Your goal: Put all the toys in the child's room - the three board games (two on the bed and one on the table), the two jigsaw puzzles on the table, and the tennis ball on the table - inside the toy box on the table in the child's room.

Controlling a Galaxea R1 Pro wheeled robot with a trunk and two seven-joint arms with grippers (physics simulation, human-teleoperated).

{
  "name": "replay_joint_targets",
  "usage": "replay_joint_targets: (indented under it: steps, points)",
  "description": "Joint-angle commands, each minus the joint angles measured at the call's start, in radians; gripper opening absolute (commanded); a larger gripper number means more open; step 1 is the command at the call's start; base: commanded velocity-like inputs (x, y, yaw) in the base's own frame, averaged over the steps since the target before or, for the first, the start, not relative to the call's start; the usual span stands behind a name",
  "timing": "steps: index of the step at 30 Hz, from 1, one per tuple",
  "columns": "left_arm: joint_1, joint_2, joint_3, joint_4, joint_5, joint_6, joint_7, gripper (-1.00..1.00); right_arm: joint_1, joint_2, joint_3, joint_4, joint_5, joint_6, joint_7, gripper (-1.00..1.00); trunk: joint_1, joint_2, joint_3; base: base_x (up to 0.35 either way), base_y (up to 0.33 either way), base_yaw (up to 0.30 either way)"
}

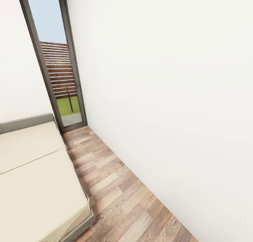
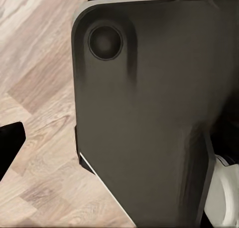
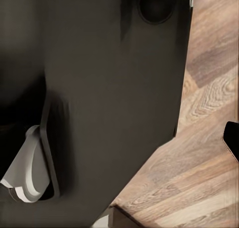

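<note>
- The head view is taken up by a corner of the child's room: the bed (image 1: 38, 185) with its bare beige mattress lies at the lower left, its grey headboard (image 1: 26, 123) toward the tall dark-framed window (image 1: 56, 62), and a strip of wood-plank floor (image 1: 116, 196) runs between the bed and a plain white wall (image 1: 175, 94).
- No board game is seen on the part of the mattress in view; the table, the toy box, the puzzles and the ball are not located from these pictures.
- In both wrist views the robot's own dark base (image 2: 149, 113) is seen close up above the floor planks, so the arms are judged to be hanging low at the sides.
- A dark tip (image 2: 10, 143) is caught at the edge of the left wrist view, and a similar one (image 3: 231, 138) in the right; whether the fingers of either gripper are spread or closed cannot be told, and nothing is seen held.
- The step in hand is judged to be travel or searching, not grasping.
- The next move is judged to call for the base or head to be turned toward the rest of the bed, so that a toy is found.
</note>
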Motion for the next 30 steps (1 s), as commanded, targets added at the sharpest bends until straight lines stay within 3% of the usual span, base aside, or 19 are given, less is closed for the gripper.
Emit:
replay_joint_targets:
  steps: [1,30]
  points:
    - [0.000,0.002,0.001,0.000,0.000,-0.003,0.000,1.00,0.000,0.000,0.001,0.000,0.000,0.000,0.000,1.00,-0.004,0.007,0.002,0.000,0.000,0.273]
    - [0.000,0.005,-0.003,0.000,0.000,-0.007,0.001,1.00,0.000,-0.001,0.006,0.000,0.006,0.003,0.000,1.00,-0.115,0.210,0.093,0.000,0.000,0.273]
